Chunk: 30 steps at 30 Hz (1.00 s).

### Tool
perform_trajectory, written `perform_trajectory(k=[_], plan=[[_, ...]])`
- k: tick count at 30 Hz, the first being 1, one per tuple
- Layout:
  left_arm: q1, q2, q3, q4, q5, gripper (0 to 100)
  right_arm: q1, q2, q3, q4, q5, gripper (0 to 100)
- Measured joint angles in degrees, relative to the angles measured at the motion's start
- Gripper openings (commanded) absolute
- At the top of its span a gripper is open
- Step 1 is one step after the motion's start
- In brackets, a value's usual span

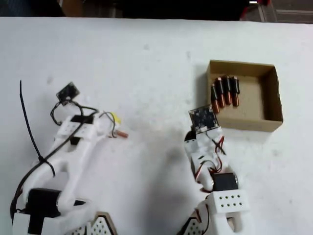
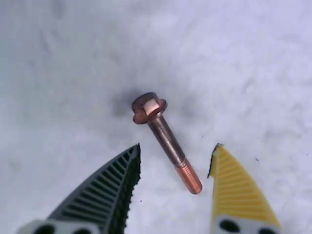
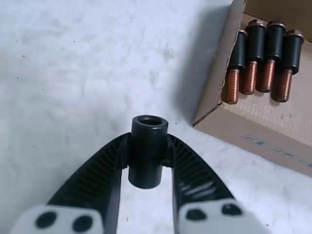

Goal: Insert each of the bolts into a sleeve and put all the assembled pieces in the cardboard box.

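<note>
The bolt (image 2: 165, 141) is copper, the sleeve (image 3: 147, 151) black, the cardboard box (image 1: 244, 125) brown, the table (image 1: 146, 58) mottled white, the left gripper (image 2: 178, 146) ribbed dark grey on one finger and ribbed yellow on the other, the right gripper (image 3: 147, 141) ribbed black.

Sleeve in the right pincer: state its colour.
Black; the sleeve shows best in the right wrist view.

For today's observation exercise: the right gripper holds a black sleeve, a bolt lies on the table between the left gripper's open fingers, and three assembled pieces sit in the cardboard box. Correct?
No: four assembled pieces, not three, sit in the cardboard box, as the right wrist view shows. The right gripper holding the sleeve and the bolt between the open fingers of the left gripper stand.
</note>
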<state>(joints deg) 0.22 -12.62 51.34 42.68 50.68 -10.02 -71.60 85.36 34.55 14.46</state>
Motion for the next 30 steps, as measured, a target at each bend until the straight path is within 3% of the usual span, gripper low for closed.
perform_trajectory(k=[23,30], plan=[[-1.05,15.56,-10.11,-0.97,2.55,24,0.0,0.0,0.0,0.0,0.0,1.6],[-1.14,15.65,-10.64,-0.26,4.57,5,0.0,0.0,0.0,0.0,0.0,1.6]])
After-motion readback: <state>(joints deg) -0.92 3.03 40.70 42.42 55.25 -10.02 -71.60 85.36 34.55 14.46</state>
